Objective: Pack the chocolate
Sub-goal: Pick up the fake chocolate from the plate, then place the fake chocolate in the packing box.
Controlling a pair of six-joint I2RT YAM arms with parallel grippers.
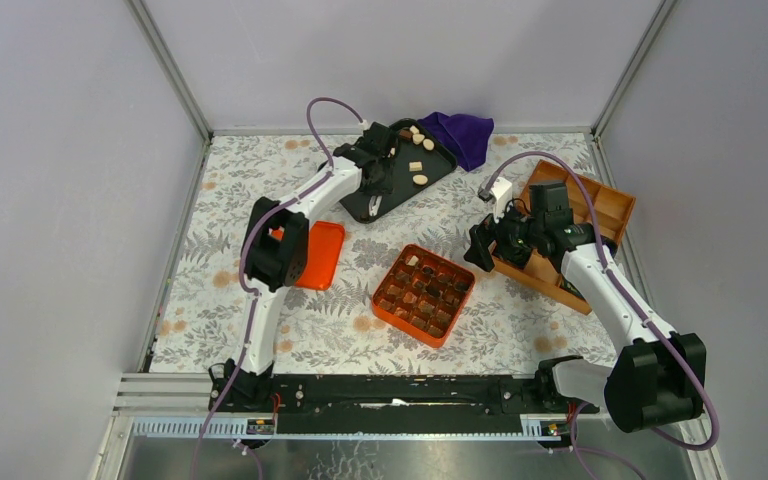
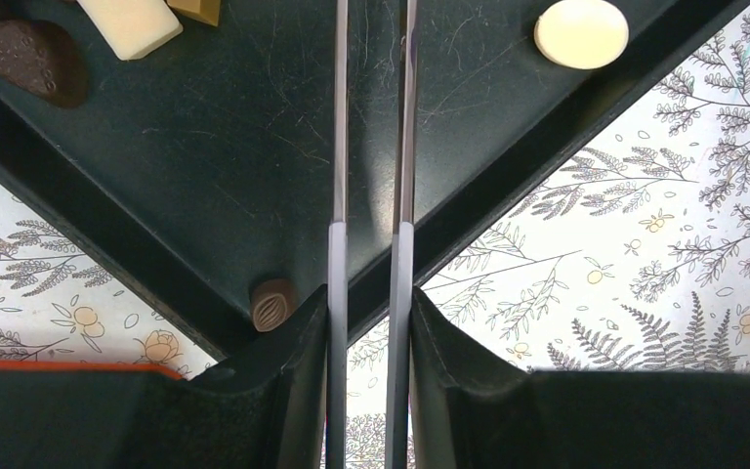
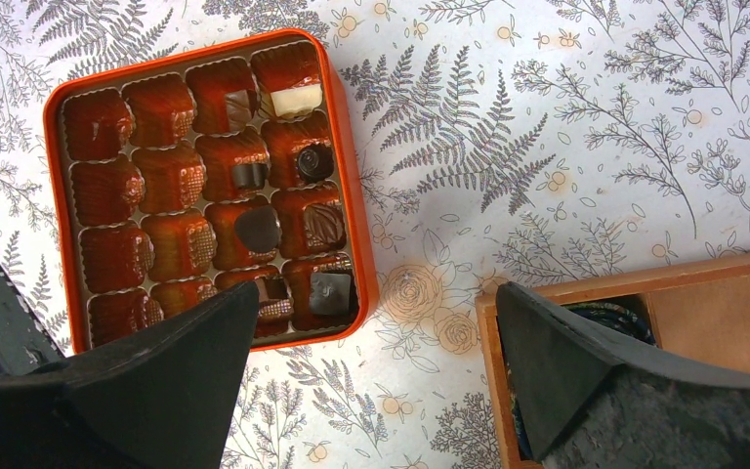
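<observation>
The chocolate lies on a dark tray [image 2: 205,176]: a cream round piece [image 2: 581,32], a cream bar [image 2: 137,24], a dark oval [image 2: 34,61] and a small ridged brown piece [image 2: 271,305] against the rim. My left gripper [image 2: 369,293] [image 1: 378,178] hangs over this tray [image 1: 400,185], shut on thin metal tweezers [image 2: 339,147]. Their two blades stand slightly apart with nothing visible between them. The orange compartment box [image 1: 423,293] [image 3: 59,195] holds several pieces. My right gripper [image 3: 376,293] [image 1: 482,250] is open over the cloth beside that box, holding nothing.
An orange lid [image 1: 322,253] lies left of the box. A wooden box [image 1: 600,215] [image 3: 703,303] sits at the right, under the right arm. A purple cloth [image 1: 463,135] is bunched at the back next to the tray. A floral cloth covers the table.
</observation>
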